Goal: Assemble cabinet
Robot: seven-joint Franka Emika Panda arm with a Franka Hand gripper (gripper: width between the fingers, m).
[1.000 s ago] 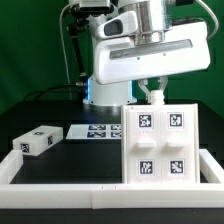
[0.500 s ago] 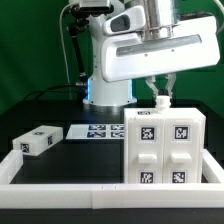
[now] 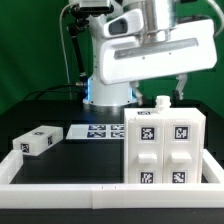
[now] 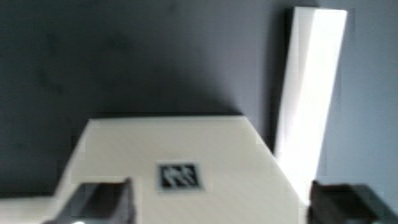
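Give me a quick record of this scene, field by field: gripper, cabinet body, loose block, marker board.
gripper: open, empty, raised above the cabinet body
cabinet body: upright, on the exterior view's right, small white knob on top
small block: lying on the exterior view's left, apart from the body
marker board: flat, between block and body

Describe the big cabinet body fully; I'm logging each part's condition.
The cabinet body is a white, boxy, plastic-looking block, upright on the black table at the exterior view's right. Its front shows four tagged square sections. A small white peg stands on top. The open gripper hovers above, apart.
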